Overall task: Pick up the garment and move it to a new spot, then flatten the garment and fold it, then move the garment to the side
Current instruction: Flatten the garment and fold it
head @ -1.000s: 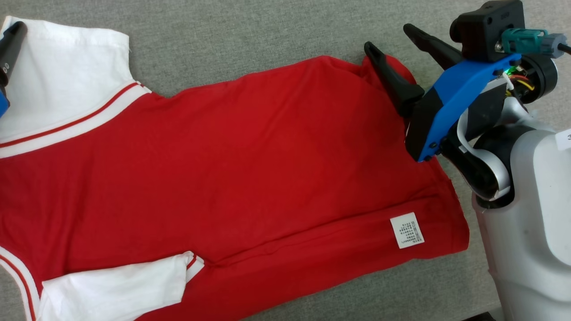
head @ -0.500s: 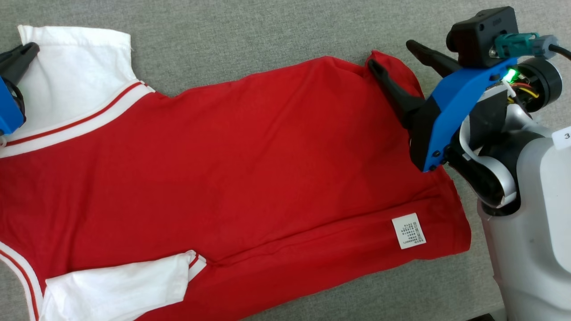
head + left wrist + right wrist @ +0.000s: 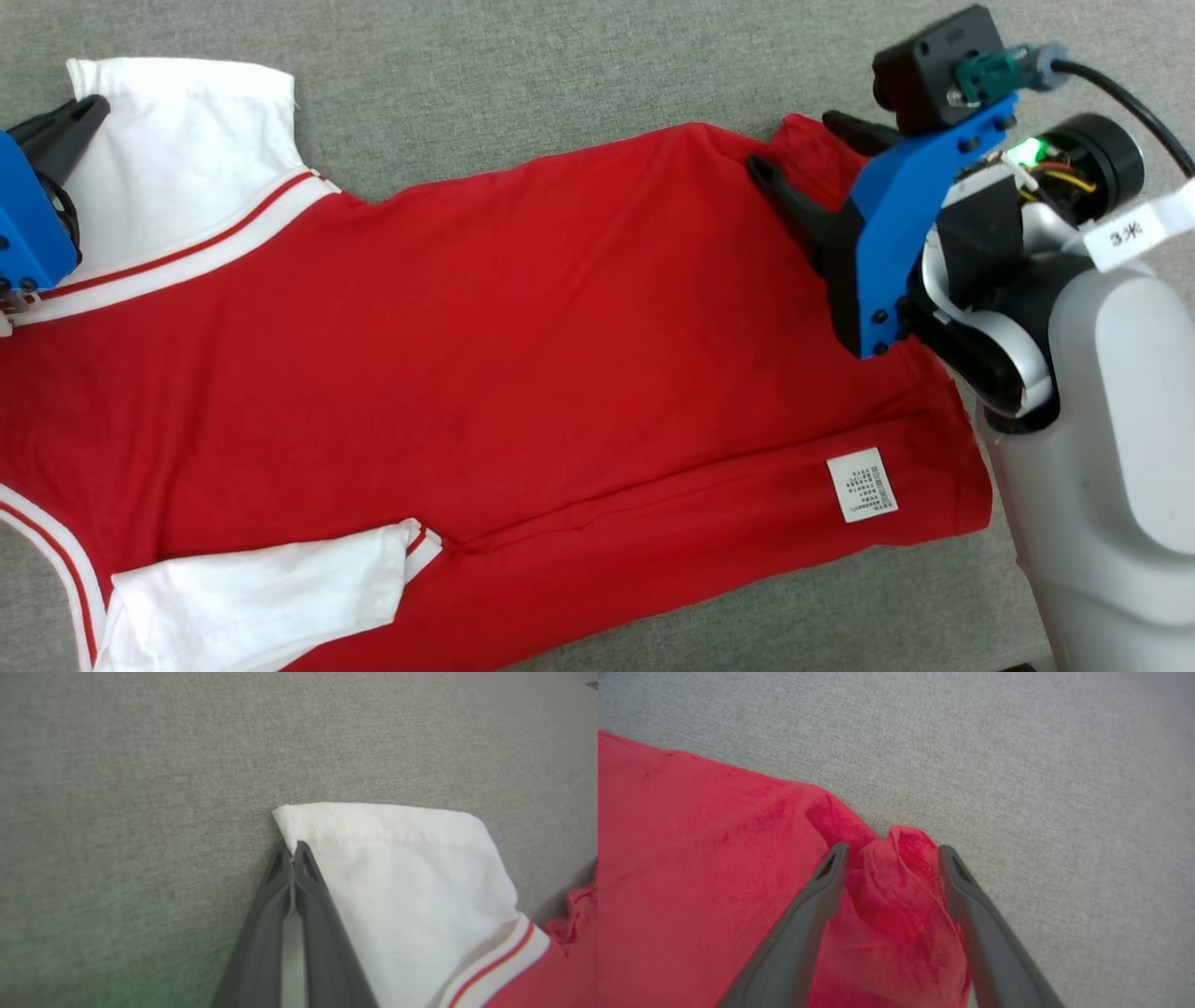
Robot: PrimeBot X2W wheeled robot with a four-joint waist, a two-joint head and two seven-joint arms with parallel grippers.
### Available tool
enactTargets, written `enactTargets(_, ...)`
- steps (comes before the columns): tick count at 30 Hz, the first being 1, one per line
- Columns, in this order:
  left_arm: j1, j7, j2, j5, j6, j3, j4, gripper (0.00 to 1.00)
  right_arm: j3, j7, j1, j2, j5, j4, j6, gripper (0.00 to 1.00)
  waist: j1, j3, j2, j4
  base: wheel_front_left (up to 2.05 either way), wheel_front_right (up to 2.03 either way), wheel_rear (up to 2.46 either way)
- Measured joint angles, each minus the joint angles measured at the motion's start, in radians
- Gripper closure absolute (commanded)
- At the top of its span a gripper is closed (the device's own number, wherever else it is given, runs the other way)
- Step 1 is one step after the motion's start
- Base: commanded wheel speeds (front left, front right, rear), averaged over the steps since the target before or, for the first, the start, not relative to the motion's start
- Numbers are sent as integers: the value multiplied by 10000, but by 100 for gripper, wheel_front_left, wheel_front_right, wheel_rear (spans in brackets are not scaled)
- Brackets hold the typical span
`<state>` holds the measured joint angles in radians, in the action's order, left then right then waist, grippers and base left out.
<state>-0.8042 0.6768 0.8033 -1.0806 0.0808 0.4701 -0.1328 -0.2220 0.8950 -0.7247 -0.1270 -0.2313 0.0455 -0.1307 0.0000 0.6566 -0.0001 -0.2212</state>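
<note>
Where the left jaws meet, they are pressed shut on the side edge of a white sleeve [image 3: 411,872], just below its hemmed corner. One side lies over the cloth and the other over the grey surface [image 3: 140,788]. A pale strip is seen along the seam between them.

The right jaws are held wide apart, and a bunched red corner [image 3: 901,877] of the shirt [image 3: 523,327] is straddled by them. This corner is raised in a small fold between the two tips. It cannot be told whether it is touched by either side.

The shirt is spread flat across the surface in the head view, its red body reaching from the left edge to near the pale right forearm [image 3: 1111,467]. The pinched sleeve is joined to the body at the upper left by a white band with a red stripe [image 3: 187,257]. A second white sleeve [image 3: 252,597] is laid across the red cloth at the lower left. A small white label [image 3: 862,484] is seen near the lower right hem.
</note>
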Motion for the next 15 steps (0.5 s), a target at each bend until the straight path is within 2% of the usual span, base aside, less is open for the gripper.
enactTargets(4,-7,-46,-100,25,-54,13,-44,100,-174,107,-400,-6,-92,-240,0,1,0,-4,1,56,0,0,0)
enactTargets(5,-7,-58,-128,23,-71,17,-58,100,-259,125,-450,-10,-104,-293,0,16,0,-4,1,70,0,0,0)
enactTargets(6,-10,-65,-148,23,-88,23,-71,100,-316,174,-476,-13,-105,-330,0,40,0,-4,1,85,0,0,0)
enactTargets(8,-25,-102,-176,25,-117,48,-98,100,-372,255,-501,-71,-104,-397,0,100,1,-5,2,110,0,0,0)
enactTargets(15,-14,-418,-251,155,-199,127,-257,100,-209,454,-411,-291,-94,-267,0,100,1,-108,2,174,0,0,0)
